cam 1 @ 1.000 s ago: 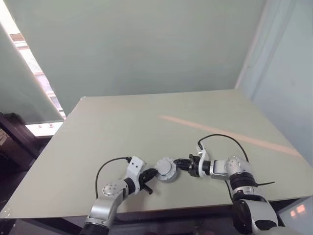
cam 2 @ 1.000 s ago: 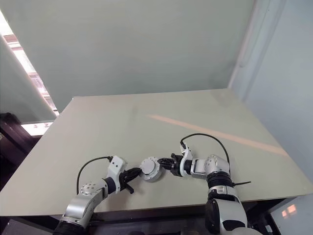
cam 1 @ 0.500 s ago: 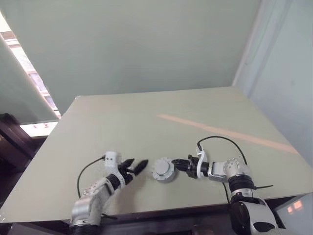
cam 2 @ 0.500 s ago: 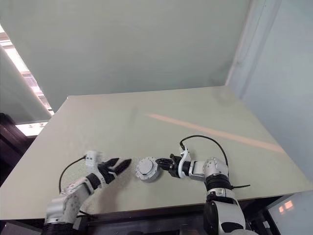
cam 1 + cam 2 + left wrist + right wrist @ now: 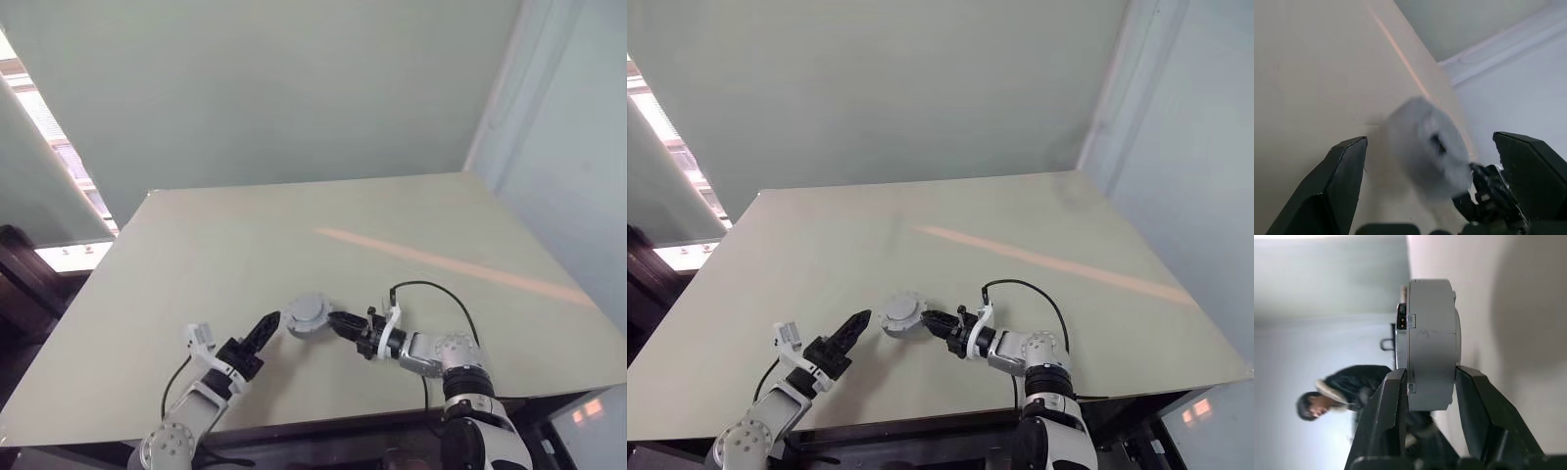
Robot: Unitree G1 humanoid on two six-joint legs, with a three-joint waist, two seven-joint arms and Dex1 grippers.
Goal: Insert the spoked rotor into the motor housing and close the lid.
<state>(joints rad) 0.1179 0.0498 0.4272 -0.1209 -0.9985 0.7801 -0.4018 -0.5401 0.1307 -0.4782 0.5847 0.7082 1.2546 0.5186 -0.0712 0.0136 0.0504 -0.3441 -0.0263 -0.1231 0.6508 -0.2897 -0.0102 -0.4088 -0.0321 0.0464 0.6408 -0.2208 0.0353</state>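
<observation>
Housing (image 5: 307, 316) reads as a short matte grey drum with flat faces and small tabs on its rim, smooth casing, lid (image 5: 1406, 340) seated flush on one face; windings and rotor hidden. Right claw (image 5: 336, 322) is clenched on the drum's two flat faces, holding it edge-on just above the pale, smooth desk (image 5: 245, 245). Left claw (image 5: 263, 328) stands released, black wedge fingers (image 5: 1342, 186) spread wide, just beside the drum without touching.

Your left gripper (image 5: 263, 329) with two black fingers is wide open and holds nothing, pointing to 1 o'clock. Your right gripper (image 5: 338, 322) points to 10 o'clock, fingers pinching the round grey motor housing (image 5: 307, 315).
</observation>
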